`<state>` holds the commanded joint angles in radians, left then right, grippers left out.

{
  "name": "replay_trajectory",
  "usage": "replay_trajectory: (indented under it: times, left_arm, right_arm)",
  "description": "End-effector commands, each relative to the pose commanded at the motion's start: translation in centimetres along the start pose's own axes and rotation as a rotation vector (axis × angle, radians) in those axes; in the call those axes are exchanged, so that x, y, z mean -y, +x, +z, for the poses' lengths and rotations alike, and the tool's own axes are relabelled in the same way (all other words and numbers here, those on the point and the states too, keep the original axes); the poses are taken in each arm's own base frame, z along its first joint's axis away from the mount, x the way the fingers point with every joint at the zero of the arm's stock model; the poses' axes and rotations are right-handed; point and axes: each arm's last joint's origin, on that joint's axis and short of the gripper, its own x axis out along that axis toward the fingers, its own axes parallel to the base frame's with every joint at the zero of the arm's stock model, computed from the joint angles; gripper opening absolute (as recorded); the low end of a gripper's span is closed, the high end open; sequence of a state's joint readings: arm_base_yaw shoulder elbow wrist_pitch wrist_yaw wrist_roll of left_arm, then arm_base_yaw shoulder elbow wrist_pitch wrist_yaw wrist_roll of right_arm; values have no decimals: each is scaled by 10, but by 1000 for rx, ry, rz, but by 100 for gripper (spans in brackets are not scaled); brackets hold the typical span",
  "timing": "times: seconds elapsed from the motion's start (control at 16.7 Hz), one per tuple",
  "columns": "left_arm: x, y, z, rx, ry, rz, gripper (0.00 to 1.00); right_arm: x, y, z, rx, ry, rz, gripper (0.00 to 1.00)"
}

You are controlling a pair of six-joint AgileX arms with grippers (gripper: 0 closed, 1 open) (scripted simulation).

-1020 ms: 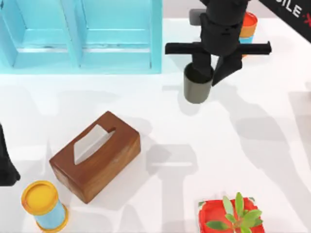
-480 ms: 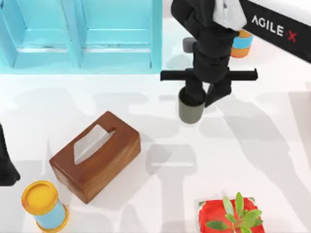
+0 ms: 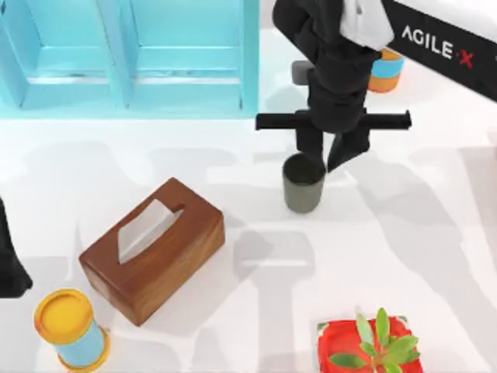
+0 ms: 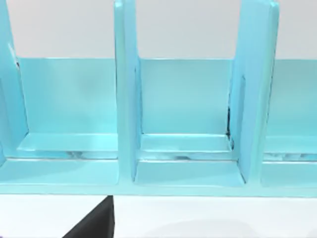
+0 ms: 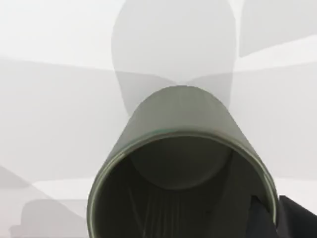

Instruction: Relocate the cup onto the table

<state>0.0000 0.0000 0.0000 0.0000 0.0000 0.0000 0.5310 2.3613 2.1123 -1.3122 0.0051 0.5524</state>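
The dark grey-olive cup [image 3: 303, 186] stands upright on the white table [image 3: 419, 256], right of centre and in front of the cabinet's right end. My right gripper [image 3: 326, 159] hangs just above the cup's far rim, with one fingertip inside the cup and one outside. The right wrist view looks down into the cup [image 5: 183, 119], and two dark fingertips show, one inside the rim and one outside. My left arm [image 3: 11, 264] is parked at the table's left edge.
A light-blue cabinet [image 3: 132, 58] with shelves [image 4: 188, 148] spans the back left. A wooden tissue box [image 3: 151, 249] lies left of centre. A yellow-topped canister [image 3: 68, 326] sits front left, an orange canister [image 3: 386, 71] behind the right arm, a red potted plant [image 3: 365, 346] front right.
The right gripper carried the cup forward and left from beside the cabinet. In the last half second the cup dropped from the fingers onto the table while the gripper stayed in place.
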Motion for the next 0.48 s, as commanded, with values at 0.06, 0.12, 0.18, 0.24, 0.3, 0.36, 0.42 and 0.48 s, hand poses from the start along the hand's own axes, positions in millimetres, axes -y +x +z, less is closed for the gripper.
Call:
replay_trajectory:
  times: [0.06, 0.12, 0.18, 0.24, 0.3, 0.36, 0.42, 0.48]
  left_arm:
    - [0, 0, 0, 0, 0, 0, 100]
    - [0, 0, 0, 0, 0, 0, 100]
    - [0, 0, 0, 0, 0, 0, 100]
    - [0, 0, 0, 0, 0, 0, 100]
    - [0, 0, 0, 0, 0, 0, 100]
    - [0, 0, 0, 0, 0, 0, 100]
    - [0, 0, 0, 0, 0, 0, 100]
    - [0, 0, 0, 0, 0, 0, 100]
  right_arm:
    - [0, 0, 0, 0, 0, 0, 38]
    - [0, 0, 0, 0, 0, 0, 45]
    - [0, 0, 0, 0, 0, 0, 53]
    - [0, 0, 0, 0, 0, 0, 60]
    - [0, 0, 0, 0, 0, 0, 68]
    - [0, 0, 0, 0, 0, 0, 75]
    - [0, 0, 0, 0, 0, 0, 83]
    - [0, 0, 0, 0, 0, 0, 90]
